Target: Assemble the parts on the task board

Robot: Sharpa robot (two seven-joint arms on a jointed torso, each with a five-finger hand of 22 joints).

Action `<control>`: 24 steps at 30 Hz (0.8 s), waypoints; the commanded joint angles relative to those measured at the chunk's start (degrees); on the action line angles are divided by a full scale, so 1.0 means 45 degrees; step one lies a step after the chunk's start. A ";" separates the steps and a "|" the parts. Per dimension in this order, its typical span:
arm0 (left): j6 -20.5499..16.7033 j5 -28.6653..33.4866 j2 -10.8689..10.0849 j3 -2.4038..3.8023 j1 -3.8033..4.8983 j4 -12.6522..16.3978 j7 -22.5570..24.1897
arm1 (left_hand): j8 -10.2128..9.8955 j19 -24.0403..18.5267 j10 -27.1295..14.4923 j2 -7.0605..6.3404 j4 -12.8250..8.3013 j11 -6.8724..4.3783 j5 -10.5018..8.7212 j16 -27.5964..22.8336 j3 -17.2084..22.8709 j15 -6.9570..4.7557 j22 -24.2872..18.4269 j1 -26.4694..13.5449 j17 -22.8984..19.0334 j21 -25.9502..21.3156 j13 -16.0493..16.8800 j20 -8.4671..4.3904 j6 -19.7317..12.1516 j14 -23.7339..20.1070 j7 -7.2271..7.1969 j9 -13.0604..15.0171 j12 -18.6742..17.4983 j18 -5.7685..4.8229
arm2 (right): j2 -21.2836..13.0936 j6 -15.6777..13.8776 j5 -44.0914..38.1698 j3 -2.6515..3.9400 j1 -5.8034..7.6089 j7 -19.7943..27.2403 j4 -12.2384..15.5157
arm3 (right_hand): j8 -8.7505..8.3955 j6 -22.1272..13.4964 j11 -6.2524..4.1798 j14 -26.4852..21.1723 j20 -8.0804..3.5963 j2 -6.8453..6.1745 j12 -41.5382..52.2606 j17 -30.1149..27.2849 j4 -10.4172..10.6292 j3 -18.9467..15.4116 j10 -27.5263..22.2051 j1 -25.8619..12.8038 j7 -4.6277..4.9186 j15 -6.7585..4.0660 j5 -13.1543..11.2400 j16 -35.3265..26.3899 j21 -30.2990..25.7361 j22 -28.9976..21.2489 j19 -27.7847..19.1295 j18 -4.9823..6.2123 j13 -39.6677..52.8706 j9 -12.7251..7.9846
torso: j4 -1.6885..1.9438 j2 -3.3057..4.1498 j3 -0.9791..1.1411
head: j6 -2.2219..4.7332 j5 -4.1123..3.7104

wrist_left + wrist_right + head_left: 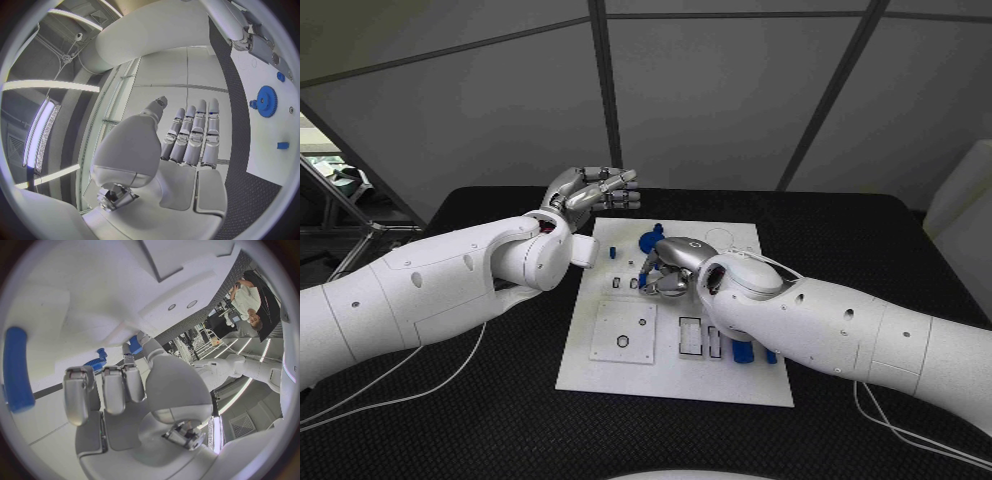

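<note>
Right robot hand (672, 268) curls over the task board (675, 385) beside the blue gear (651, 240); whether it holds anything, I cannot tell. Left robot hand (593, 190) hovers, fingers straight, holding nothing. Nudging the gear could knock it askew.

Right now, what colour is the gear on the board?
Blue. The gear shows best in the left wrist view, on the white board.
</note>
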 commanded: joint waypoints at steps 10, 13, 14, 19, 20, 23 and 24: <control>0.0142 -0.0047 0.0018 0.0011 0.0026 -0.0003 0.0040 | -0.0086 -0.0106 0.0079 -0.0032 0.0022 0.0010 -0.0071 -0.0063 0.0073 0.0028 -0.0019 -0.0097 0.0021 0.0058 -0.0008 0.0012 0.0062 0.0080 0.0066 -0.0004 -0.0069 -0.0086 | 0.0021 -0.0061 -0.0099 -0.0002 0.0018 0.0037 -0.0010 | -0.0040 -0.0151 0.0102 0.0774 0.0038 -0.0065 -0.0057 0.0714 -0.0102 -0.0016 0.0078 -0.0110 -0.0009 0.0079 -0.0038 -0.0060 -0.0051 0.2963 0.1095 -0.0097 0.1238 -0.0011 | -0.0002 -0.0003 0.0000 | -0.0005 0.0000; 0.0141 -0.0047 0.0018 0.0011 0.0026 -0.0002 0.0041 | -0.0086 -0.0106 0.0079 -0.0032 0.0022 0.0010 -0.0071 -0.0063 0.0073 0.0028 -0.0019 -0.0097 0.0021 0.0058 -0.0008 0.0012 0.0062 0.0080 0.0066 -0.0004 -0.0069 -0.0086 | 0.0022 -0.0092 -0.0099 -0.0002 0.0018 0.0045 -0.0007 | -0.0035 -0.0158 0.0105 0.0779 0.0041 -0.0071 -0.0037 0.0733 -0.0100 -0.0021 0.0091 -0.0124 -0.0006 0.0083 -0.0041 -0.0051 -0.0047 0.2971 0.1100 -0.0098 0.1259 -0.0009 | 0.0001 -0.0004 -0.0002 | -0.0006 -0.0003; 0.0141 -0.0047 0.0018 0.0011 0.0026 -0.0003 0.0041 | -0.0086 -0.0106 0.0079 -0.0032 0.0022 0.0010 -0.0071 -0.0063 0.0073 0.0028 -0.0019 -0.0097 0.0021 0.0058 -0.0008 0.0012 0.0062 0.0080 0.0066 -0.0004 -0.0069 -0.0086 | 0.0022 -0.0114 -0.0099 -0.0002 0.0018 0.0046 -0.0005 | -0.0034 -0.0158 0.0105 0.0779 0.0041 -0.0070 -0.0034 0.0735 -0.0099 -0.0021 0.0094 -0.0126 -0.0006 0.0083 -0.0041 -0.0051 -0.0046 0.2974 0.1101 -0.0099 0.1263 -0.0009 | -0.0002 -0.0002 -0.0001 | -0.0005 0.0000; 0.0142 -0.0047 0.0020 0.0011 0.0026 -0.0006 0.0041 | -0.0086 -0.0106 0.0079 -0.0032 0.0022 0.0010 -0.0071 -0.0063 0.0073 0.0028 -0.0019 -0.0097 0.0021 0.0058 -0.0008 0.0012 0.0062 0.0080 0.0066 -0.0004 -0.0069 -0.0086 | 0.0024 -0.0209 -0.0099 -0.0002 0.0018 0.0013 0.0005 | -0.0025 -0.0152 0.0107 0.0780 0.0045 -0.0070 -0.0025 0.0739 -0.0096 -0.0023 0.0100 -0.0139 -0.0007 0.0085 -0.0045 -0.0049 -0.0041 0.2984 0.1107 -0.0101 0.1272 -0.0004 | -0.0002 -0.0001 0.0002 | -0.0002 0.0003; 0.0142 -0.0047 0.0018 0.0011 0.0026 -0.0006 0.0041 | -0.0086 -0.0106 0.0079 -0.0032 0.0022 0.0010 -0.0071 -0.0063 0.0073 0.0028 -0.0019 -0.0097 0.0021 0.0058 -0.0008 0.0012 0.0062 0.0080 0.0066 -0.0004 -0.0069 -0.0086 | 0.0023 -0.0219 -0.0099 -0.0002 0.0018 0.0004 0.0006 | -0.0018 -0.0147 0.0108 0.0780 0.0047 -0.0071 -0.0026 0.0739 -0.0094 -0.0025 0.0100 -0.0149 -0.0007 0.0087 -0.0047 -0.0049 -0.0040 0.2986 0.1109 -0.0102 0.1271 -0.0001 | -0.0001 -0.0002 -0.0001 | 0.0004 0.0003; 0.0139 -0.0047 0.0013 0.0011 0.0026 -0.0003 0.0040 | -0.0086 -0.0106 0.0079 -0.0032 0.0022 0.0010 -0.0071 -0.0063 0.0073 0.0028 -0.0019 -0.0097 0.0021 0.0058 -0.0008 0.0012 0.0062 0.0080 0.0066 -0.0004 -0.0069 -0.0086 | 0.0018 -0.0240 -0.0099 -0.0002 0.0018 -0.0027 0.0005 | -0.0024 -0.0201 0.0116 0.0775 0.0058 -0.0126 -0.0057 0.0713 -0.0109 -0.0050 0.0080 -0.0185 0.0003 0.0096 -0.0059 -0.0062 -0.0053 0.2961 0.1093 -0.0096 0.1237 -0.0002 | 0.0000 0.0002 -0.0002 | 0.0009 0.0004; 0.0139 -0.0047 0.0011 0.0011 0.0026 -0.0003 0.0040 | -0.0086 -0.0106 0.0079 -0.0032 0.0022 0.0010 -0.0071 -0.0063 0.0073 0.0028 -0.0019 -0.0097 0.0021 0.0058 -0.0008 0.0012 0.0062 0.0080 0.0066 -0.0004 -0.0069 -0.0086 | 0.0016 -0.0242 -0.0099 -0.0002 0.0018 -0.0038 0.0002 | -0.0025 -0.0210 0.0117 0.0775 0.0060 -0.0132 -0.0059 0.0712 -0.0111 -0.0053 0.0080 -0.0190 0.0005 0.0097 -0.0060 -0.0062 -0.0055 0.2957 0.1091 -0.0095 0.1235 -0.0002 | 0.0000 0.0002 -0.0002 | 0.0009 0.0004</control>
